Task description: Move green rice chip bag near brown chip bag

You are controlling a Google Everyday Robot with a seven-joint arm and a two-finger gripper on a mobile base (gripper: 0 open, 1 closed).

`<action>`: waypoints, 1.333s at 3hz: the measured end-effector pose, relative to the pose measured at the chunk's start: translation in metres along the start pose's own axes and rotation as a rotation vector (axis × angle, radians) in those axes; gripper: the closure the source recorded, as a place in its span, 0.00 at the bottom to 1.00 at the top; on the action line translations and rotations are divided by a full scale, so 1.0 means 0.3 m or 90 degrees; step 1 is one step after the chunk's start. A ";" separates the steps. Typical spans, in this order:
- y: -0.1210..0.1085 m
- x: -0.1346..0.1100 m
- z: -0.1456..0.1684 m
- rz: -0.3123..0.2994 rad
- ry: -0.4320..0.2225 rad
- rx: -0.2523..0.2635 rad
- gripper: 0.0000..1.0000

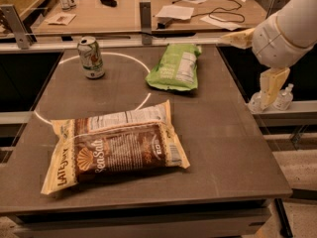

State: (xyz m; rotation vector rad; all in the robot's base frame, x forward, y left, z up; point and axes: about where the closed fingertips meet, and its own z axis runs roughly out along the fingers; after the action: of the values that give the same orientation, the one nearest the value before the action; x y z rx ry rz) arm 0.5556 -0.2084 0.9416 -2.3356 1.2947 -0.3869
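The green rice chip bag [177,67] lies flat at the back middle of the dark table, its white label panel facing up. The brown chip bag [115,148] lies flat at the front left, with "Sea Salt" and "Late July" lettering. The two bags are apart, with a strip of bare table between them. My gripper [243,73] hangs above the table's right edge, to the right of the green bag and not touching it. Its two cream fingers [270,85] are spread apart and hold nothing.
A green-and-white soda can [91,57] stands upright at the back left. A white circle line [143,100] is drawn on the table [223,148]. A wooden desk [124,14] with papers and cables lies behind a rail. Small bottles [285,97] stand beyond the right edge.
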 end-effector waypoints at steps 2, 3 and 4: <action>-0.140 0.176 0.050 -0.049 0.075 0.018 0.00; -0.208 0.224 0.149 -0.096 0.043 -0.004 0.00; -0.205 0.196 0.305 -0.179 -0.084 -0.054 0.00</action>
State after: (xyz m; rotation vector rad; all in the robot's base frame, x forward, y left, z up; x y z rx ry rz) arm 0.6716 -0.2079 0.8951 -2.5743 0.9416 -0.2618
